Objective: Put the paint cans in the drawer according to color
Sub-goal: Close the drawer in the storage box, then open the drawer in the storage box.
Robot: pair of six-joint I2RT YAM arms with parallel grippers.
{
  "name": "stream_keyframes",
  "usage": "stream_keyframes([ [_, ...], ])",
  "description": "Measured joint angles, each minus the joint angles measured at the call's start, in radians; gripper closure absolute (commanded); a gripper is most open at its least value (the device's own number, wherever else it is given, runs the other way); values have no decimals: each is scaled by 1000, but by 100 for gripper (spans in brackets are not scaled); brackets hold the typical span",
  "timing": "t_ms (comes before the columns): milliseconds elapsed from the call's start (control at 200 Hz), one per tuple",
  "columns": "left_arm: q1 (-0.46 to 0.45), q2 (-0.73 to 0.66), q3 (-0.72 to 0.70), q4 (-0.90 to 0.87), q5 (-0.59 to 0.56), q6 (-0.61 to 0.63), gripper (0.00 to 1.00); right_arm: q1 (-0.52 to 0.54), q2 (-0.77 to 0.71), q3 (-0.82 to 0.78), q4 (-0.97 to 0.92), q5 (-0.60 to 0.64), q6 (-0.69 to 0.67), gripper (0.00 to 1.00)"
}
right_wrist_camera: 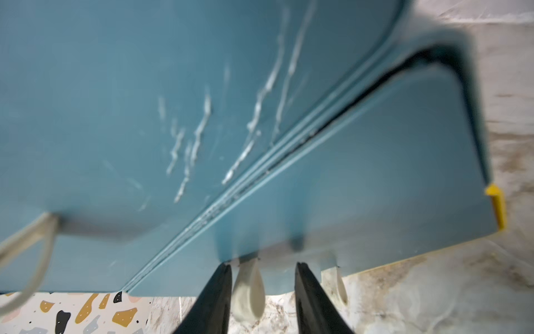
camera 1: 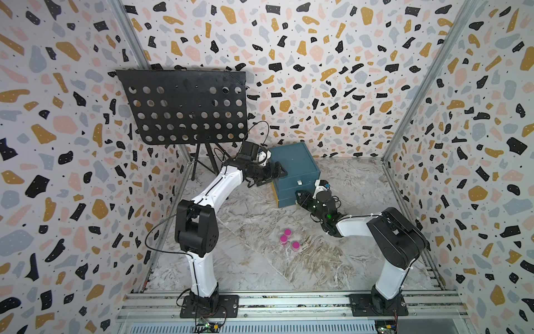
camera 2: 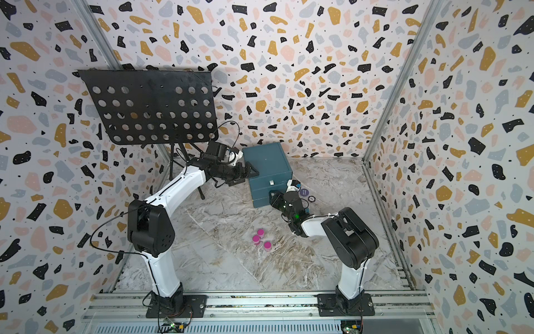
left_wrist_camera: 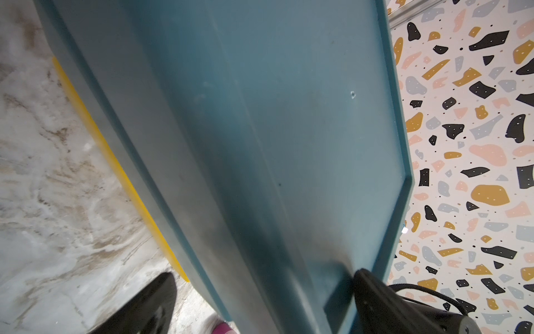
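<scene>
Against the chest [camera 1: 294, 167], the spread left claw [camera 1: 271, 176] is braced, likely to steady it. A white pull [right_wrist_camera: 248, 286] is straddled by the spread right claw [right_wrist_camera: 263, 265], not yet pinched.

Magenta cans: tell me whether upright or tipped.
Upright: in both top views all three cans stand lid-up, none on its side.

Blurred drawer [right_wrist_camera: 144, 115] (right wrist view)
</scene>
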Motion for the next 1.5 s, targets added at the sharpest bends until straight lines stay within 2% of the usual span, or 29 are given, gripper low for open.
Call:
stream_keyframes([
  [340, 0, 0, 0, 0, 1, -2, 2, 0, -10, -166, 68, 2, 16, 53],
  [516, 0, 0, 0, 0, 1, -3, 2, -1, 19, -161, 89, -6, 25, 51],
  [871, 0, 0, -3, 4, 5, -3, 2, -1, 179, -77, 152, -37, 69, 51],
  [1061, 0, 0, -3, 4, 5, -3, 2, -1, 217, -40, 189, -40, 78, 55],
  [1146, 0, 0, -3, 4, 5, -3, 2, -2, 231, -26, 199, -39, 80, 61],
  [1257, 0, 0, -3, 4, 5, -3, 2, -3, 234, -21, 205, -39, 80, 81],
  [1412, 0, 0, -3, 4, 5, -3, 2, -3, 232, -11, 190, -45, 70, 99],
  [1502, 0, 0, -3, 4, 5, -3, 2, -3, 213, -11, 159, -45, 60, 100],
])
